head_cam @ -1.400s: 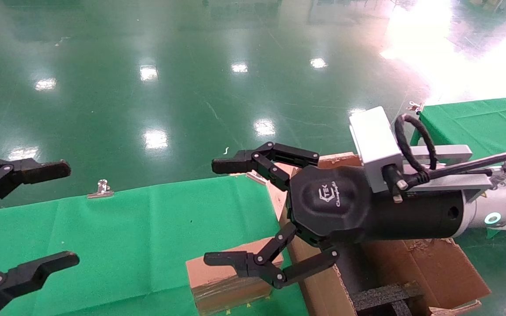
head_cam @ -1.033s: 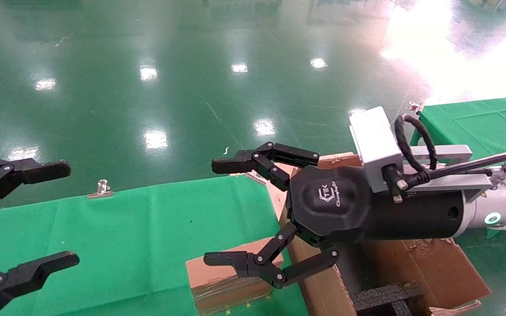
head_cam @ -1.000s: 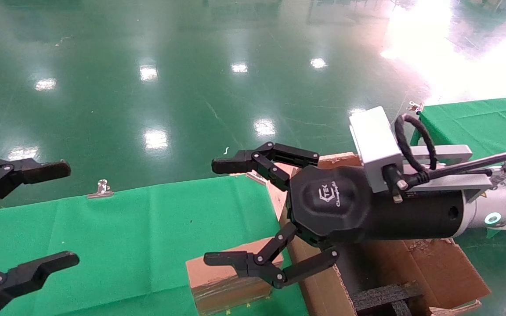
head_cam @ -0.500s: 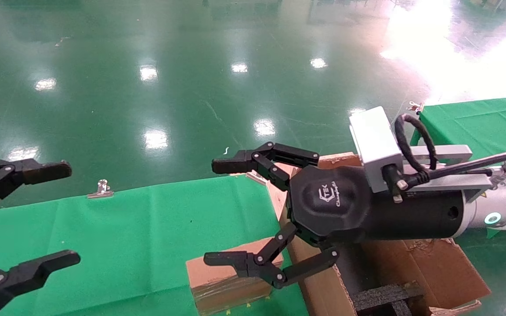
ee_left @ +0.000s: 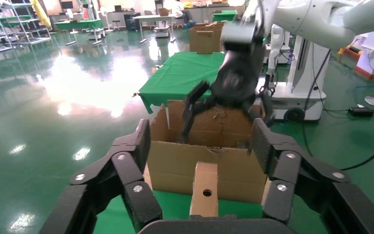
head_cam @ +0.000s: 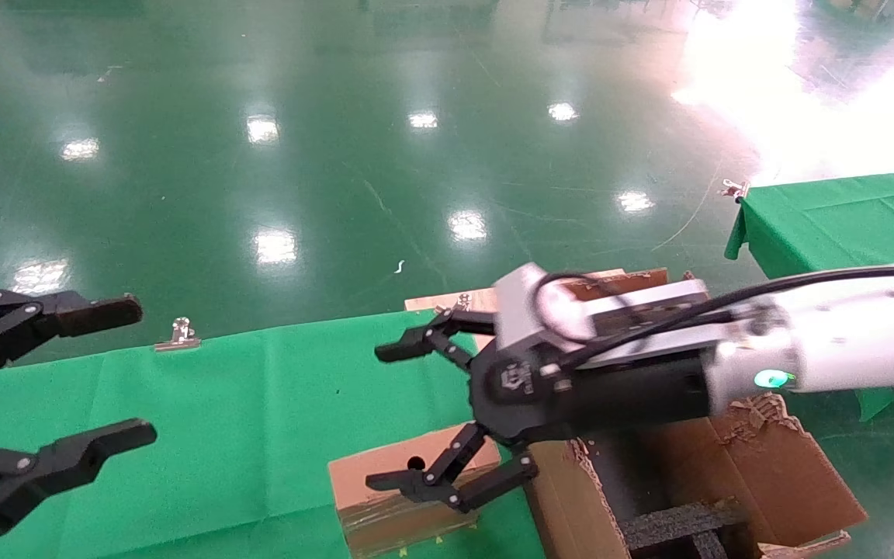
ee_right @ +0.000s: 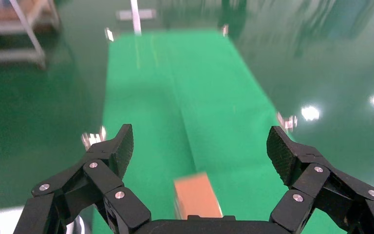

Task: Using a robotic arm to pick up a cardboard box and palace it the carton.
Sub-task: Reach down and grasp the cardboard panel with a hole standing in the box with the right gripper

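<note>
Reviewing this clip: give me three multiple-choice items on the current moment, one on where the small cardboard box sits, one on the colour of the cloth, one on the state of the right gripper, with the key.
1. Where is the cardboard box?
A. inside the carton
B. on the green cloth, beside the carton
C. held in the left gripper

2. What colour is the cloth?
A. green
B. white
C. red

3. How is the right gripper?
A. shut on the box
B. open, above the box
C. out of view

Key: 1 B, the box rests on the cloth next to the carton wall. 2 A, the cloth is plainly green. 3 B, its fingers are spread with nothing between them; the left gripper is also open, off to the side.
</note>
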Tool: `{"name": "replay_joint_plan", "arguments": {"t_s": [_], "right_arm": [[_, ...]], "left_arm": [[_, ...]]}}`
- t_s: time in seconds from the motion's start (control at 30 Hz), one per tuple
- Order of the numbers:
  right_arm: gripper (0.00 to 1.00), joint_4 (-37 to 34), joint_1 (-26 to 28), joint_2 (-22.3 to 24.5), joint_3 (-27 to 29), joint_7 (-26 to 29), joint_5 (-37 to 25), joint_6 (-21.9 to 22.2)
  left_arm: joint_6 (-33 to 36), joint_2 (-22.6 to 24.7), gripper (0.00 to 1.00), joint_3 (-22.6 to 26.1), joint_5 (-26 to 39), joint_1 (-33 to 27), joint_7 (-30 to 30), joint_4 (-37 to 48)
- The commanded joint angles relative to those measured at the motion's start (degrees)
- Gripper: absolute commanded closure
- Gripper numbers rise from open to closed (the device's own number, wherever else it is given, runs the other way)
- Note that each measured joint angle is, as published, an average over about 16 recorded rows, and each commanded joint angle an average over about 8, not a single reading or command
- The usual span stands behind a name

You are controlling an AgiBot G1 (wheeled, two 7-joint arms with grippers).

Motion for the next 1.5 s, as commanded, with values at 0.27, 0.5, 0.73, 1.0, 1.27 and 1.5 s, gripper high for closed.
{"name": "replay_joint_plan", "arguments": {"t_s": [0.27, 0.5, 0.73, 1.0, 1.27, 1.5], "right_arm": [[0.00, -2.6, 6.9, -6.6, -7.6, 1.3, -13.8, -1.7], [0.00, -3.7, 10.4, -9.8, -12.3, 0.5, -22.2, -3.2], [0.00, -2.4, 13.8, -11.5, -17.0, -0.5, -30.3, -4.2], [0.00, -2.3, 15.4, -13.0, -20.3, -2.0, -33.8, -3.8], [0.88, -2.4, 15.9, -13.8, -21.7, -2.8, -35.7, -3.4], [1.00, -2.4, 16.0, -13.8, -21.8, -2.8, -35.7, -3.3]], "left_arm": [[0.0, 0.0, 1.00, 0.0, 0.0, 0.0, 0.0, 0.0], [0.0, 0.0, 1.00, 0.0, 0.0, 0.0, 0.0, 0.0], [0.0, 0.0, 1.00, 0.0, 0.0, 0.0, 0.0, 0.0], [0.0, 0.0, 0.73, 0.0, 0.0, 0.0, 0.0, 0.0], [0.0, 0.0, 0.00, 0.0, 0.0, 0.0, 0.0, 0.0], [0.0, 0.0, 0.00, 0.0, 0.0, 0.0, 0.0, 0.0]]}}
